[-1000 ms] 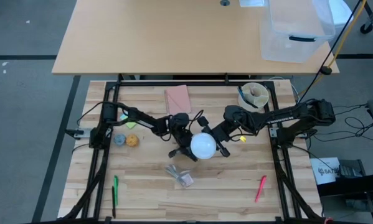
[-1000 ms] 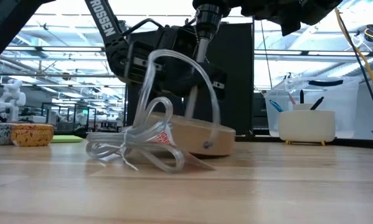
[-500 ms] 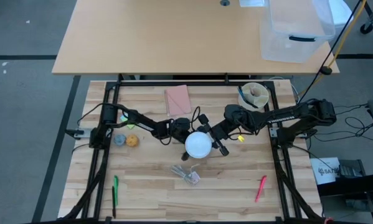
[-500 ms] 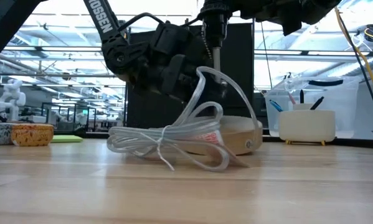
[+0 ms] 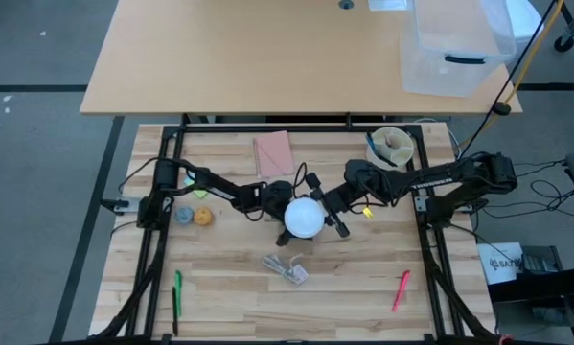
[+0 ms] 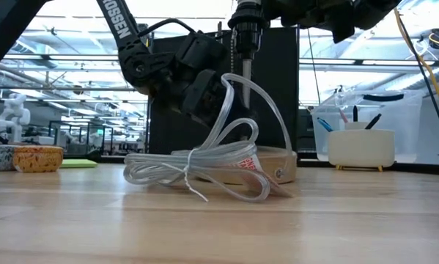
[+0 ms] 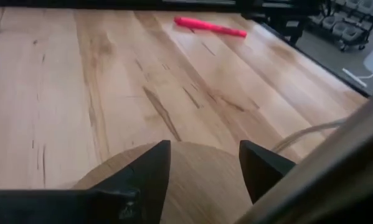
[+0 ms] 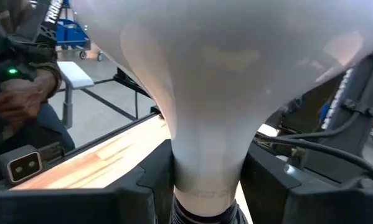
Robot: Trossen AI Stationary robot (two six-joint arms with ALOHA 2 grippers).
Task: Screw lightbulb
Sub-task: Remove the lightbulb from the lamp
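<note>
Wooden counter (image 5: 229,264): my right gripper (image 8: 202,177) pinches lightbulb (image 5: 304,218) neck; left gripper (image 7: 202,165) spread over the wooden disc (image 7: 192,183). Keep bulb upright, twist gently.

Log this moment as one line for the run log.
right gripper: shut on lightbulb neck | left gripper: open over wooden base | plastic tubing: on table

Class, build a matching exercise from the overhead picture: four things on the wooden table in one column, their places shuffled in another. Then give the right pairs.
Things
1. white frosted lightbulb
2. pink marker pen
3. green marker pen
4. coiled clear plastic tubing

Places, in the high view
a. lower left of the wooden table
b. gripped by the right hand, mid-table
c. just below the bulb
d. lower right of the table

Pairs: 1-b, 2-d, 3-a, 4-c
</note>
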